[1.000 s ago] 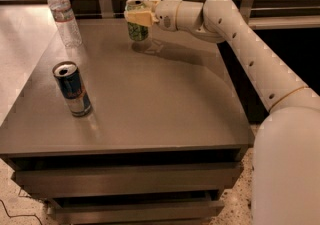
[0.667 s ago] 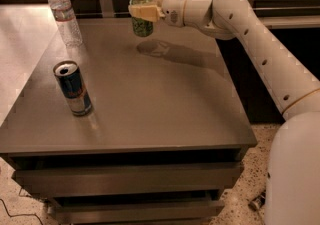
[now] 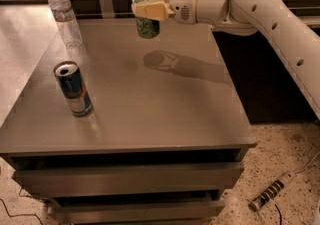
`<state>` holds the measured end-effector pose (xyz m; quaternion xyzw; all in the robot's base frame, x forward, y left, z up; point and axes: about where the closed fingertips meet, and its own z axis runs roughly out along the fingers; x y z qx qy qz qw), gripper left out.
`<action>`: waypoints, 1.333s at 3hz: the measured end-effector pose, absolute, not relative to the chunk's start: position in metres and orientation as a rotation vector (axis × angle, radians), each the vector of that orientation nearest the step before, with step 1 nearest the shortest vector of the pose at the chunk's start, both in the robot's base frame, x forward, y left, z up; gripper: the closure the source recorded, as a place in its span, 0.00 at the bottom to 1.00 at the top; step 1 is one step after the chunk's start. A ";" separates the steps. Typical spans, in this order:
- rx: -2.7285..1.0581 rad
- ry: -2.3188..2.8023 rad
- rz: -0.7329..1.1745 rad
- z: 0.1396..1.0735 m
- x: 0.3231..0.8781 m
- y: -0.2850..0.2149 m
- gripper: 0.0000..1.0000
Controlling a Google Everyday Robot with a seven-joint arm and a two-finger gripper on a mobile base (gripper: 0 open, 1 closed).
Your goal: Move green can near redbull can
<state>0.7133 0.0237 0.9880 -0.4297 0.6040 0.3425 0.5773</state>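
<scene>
At the far left back corner of the grey table (image 3: 165, 119) stands a clear water bottle (image 3: 64, 16). In front of it, near the left edge, the redbull can (image 3: 73, 89) stands upright. The green can (image 3: 148, 28) hangs in the air over the back middle of the table, well apart from both. The fingers of my gripper (image 3: 149, 10) pinch it across its upper body, reaching in from the right on the white arm (image 3: 280, 24).

I judge I am mid-carry. To do this well, I should sweep the can leftward and toward the front, upright and high enough to pass freely, staying clear of the bottle. Then I should lower it beside the redbull can with a small gap, so the spreading fingers do not topple that tall, narrow can.

The bottle is thin, see-through plastic. The redbull can is slim metal in blue and silver panels. The green can is shorter, smooth metal, probably light. The tabletop is flat and matt, with drawers beneath. The arm has a smooth, rounded shell.
</scene>
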 end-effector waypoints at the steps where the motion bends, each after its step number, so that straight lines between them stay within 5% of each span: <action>1: -1.027 1.408 0.804 0.990 0.682 0.025 1.00; 4: -1.040 1.352 0.856 0.934 0.590 0.066 1.00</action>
